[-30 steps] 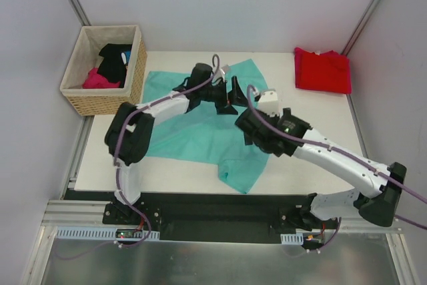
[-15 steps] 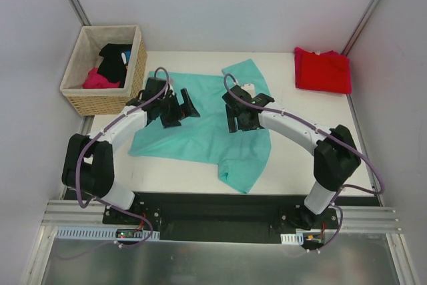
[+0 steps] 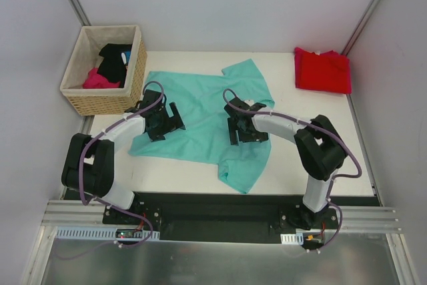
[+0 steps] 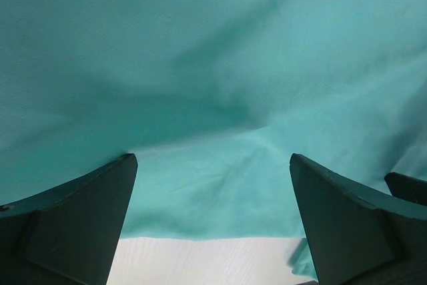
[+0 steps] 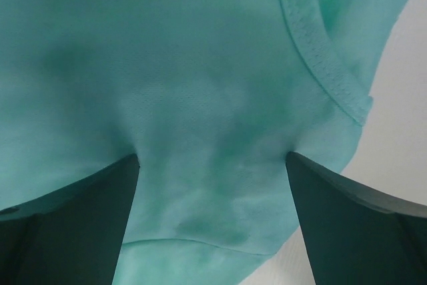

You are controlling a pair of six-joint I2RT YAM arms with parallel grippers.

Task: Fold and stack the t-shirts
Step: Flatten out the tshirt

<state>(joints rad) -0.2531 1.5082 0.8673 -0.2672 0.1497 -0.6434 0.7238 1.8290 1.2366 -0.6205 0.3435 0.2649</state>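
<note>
A teal t-shirt (image 3: 200,108) lies spread out, slightly rumpled, across the middle of the white table (image 3: 313,148). My left gripper (image 3: 165,120) hovers low over its left edge, jaws wide open; in the left wrist view the teal t-shirt (image 4: 213,65) fills the frame between the fingers, with nothing pinched by the left gripper (image 4: 212,158). My right gripper (image 3: 241,130) stands open over the shirt's right half, near a hemmed edge of the teal t-shirt (image 5: 200,65); the right gripper (image 5: 212,157) holds no cloth. A red t-shirt (image 3: 323,70) lies folded at the back right corner.
A wicker basket (image 3: 133,75) at the back left holds a black garment (image 3: 113,61) and a magenta-pink one (image 3: 97,79). Bare table shows at the shirt's near edge (image 4: 200,258) and right of the hem (image 5: 400,131). Grey walls enclose the table.
The left arm has moved left and nearer, to the shirt's left edge, and the right has come down over its right half. The shirt lies much as it did before. Both stayed open.
</note>
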